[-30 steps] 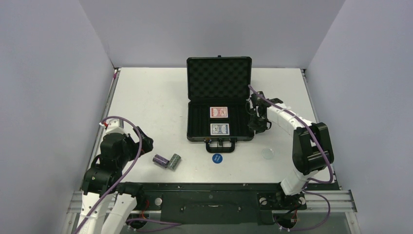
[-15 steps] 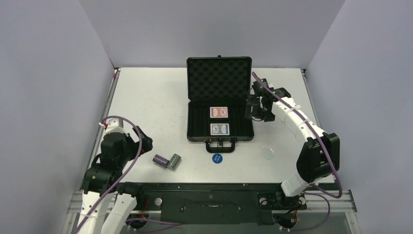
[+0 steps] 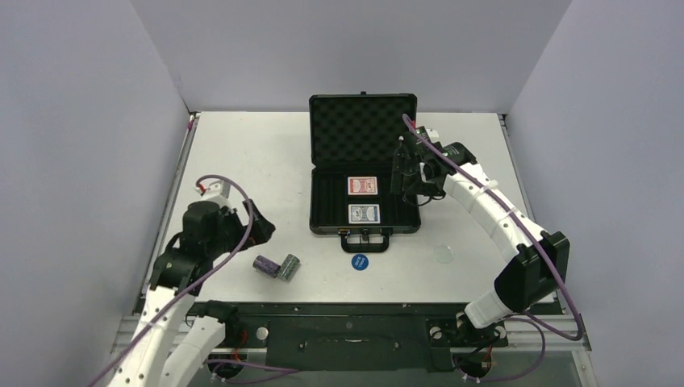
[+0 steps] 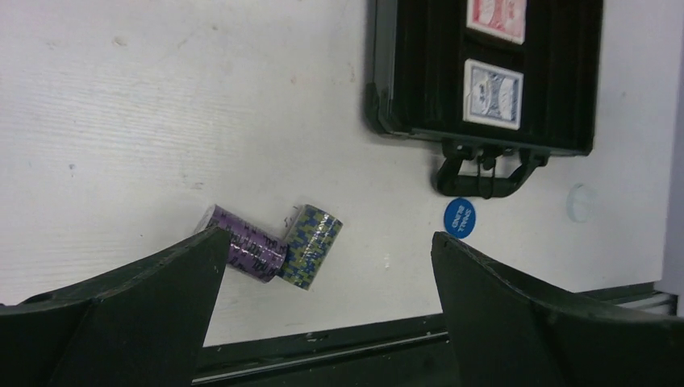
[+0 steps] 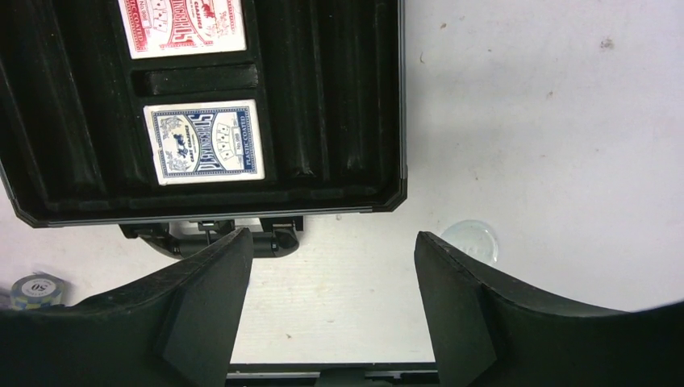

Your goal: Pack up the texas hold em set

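Looking at the counter (image 3: 242, 161), where is the black case (image 3: 327, 201)?

It sits in the middle. It is open, with its lid standing up at the back and its handle (image 3: 365, 239) facing the arms. The red cards (image 3: 362, 186) and the blue cards (image 3: 363, 214) lie inside it, red behind blue.

And the other bits?

They are out on the counter. The purple chips (image 3: 265, 265) and the green chips (image 3: 289, 267) lie on their sides, touching, near the left arm. The blue disc (image 3: 360, 262) lies just in front of the handle. The clear disc (image 3: 443, 254) lies off to the right of it, apart.

What about the grippers?

The right gripper (image 5: 331, 242) hangs over the right side of the case. Its fingers are spread wide with nothing between them. The left gripper (image 3: 262, 230) is up above the counter near the chips. It is spread wide too and holds nothing.
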Controlling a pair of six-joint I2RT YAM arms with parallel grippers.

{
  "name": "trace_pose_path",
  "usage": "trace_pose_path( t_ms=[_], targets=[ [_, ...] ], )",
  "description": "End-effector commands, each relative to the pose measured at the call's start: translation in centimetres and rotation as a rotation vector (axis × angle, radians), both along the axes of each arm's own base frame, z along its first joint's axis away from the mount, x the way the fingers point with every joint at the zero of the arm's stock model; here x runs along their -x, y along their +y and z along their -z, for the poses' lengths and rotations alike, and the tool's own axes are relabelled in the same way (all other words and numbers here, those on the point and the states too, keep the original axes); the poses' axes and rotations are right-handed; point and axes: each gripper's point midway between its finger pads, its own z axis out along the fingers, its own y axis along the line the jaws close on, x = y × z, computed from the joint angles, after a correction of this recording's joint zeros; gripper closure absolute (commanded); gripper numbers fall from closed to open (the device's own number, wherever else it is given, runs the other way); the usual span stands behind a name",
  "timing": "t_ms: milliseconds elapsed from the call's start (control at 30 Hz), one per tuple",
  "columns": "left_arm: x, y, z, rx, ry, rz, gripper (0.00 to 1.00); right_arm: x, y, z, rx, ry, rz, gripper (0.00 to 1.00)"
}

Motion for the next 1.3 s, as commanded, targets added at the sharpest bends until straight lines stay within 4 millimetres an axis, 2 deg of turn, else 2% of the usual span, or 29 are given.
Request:
trace_pose_path(
  t_ms=[0, 33, 67, 100, 133, 200, 333, 500, 733, 1033, 1267],
  targets=[
    [-0.8, -2.8, 2.6, -0.096, 0.109, 0.102, 0.04, 0.6, -1.2, -3.2, -0.004, -0.084, 0.03, 0.31],
    [-1.2, -2.7, 2.9, -0.154, 0.106, 0.095, 0.04, 0.9, -1.4, -3.0, 0.003, -0.078, 0.031, 0.31],
    [-0.7, -4.4, 3.3, -0.199, 0.124, 0.169, 0.04, 1.2, -1.6, -3.1, 0.005, -0.079, 0.031, 0.31],
    [-1.1, -4.3, 3.5, -0.254, 0.116, 0.158, 0.04, 1.5, -1.8, -2.8, 0.011, -0.073, 0.032, 0.31],
    [-0.6, -5.7, 4.0, -0.301, 0.132, 0.215, 0.04, 1.7, -2.0, -2.9, 0.01, -0.077, 0.035, 0.31],
    [-0.5, -6.7, 4.9, -0.36, 0.157, 0.256, 0.01, 2.2, -2.4, -2.8, 0.014, -0.077, 0.039, 0.31],
    [0.1, -8.1, 7.0, -0.411, 0.225, 0.336, 0.12, 3.4, -3.2, -2.8, 0.022, -0.076, 0.048, 0.31],
    [0.7, -8.3, 9.5, -0.466, 0.275, 0.398, 0.18, 5.2, -4.5, -2.6, 0.041, -0.07, 0.059, 0.31],
    [1.3, -9.4, 11.8, -0.472, 0.346, 0.485, 0.26, 7.1, -6.1, -1.8, 0.048, -0.066, 0.093, 0.32],
    [2.3, -8.4, 14.9, -0.55, 0.524, 0.452, 0.33, 7.5, -6.2, -2.0, 0.023, -0.074, 0.12, 0.32],
    [2.9, -7.9, 16.2, -0.575, 0.602, 0.44, 0.35, 8.0, -7.1, -1.4, 0.025, -0.054, 0.125, 0.32]
  ],
)
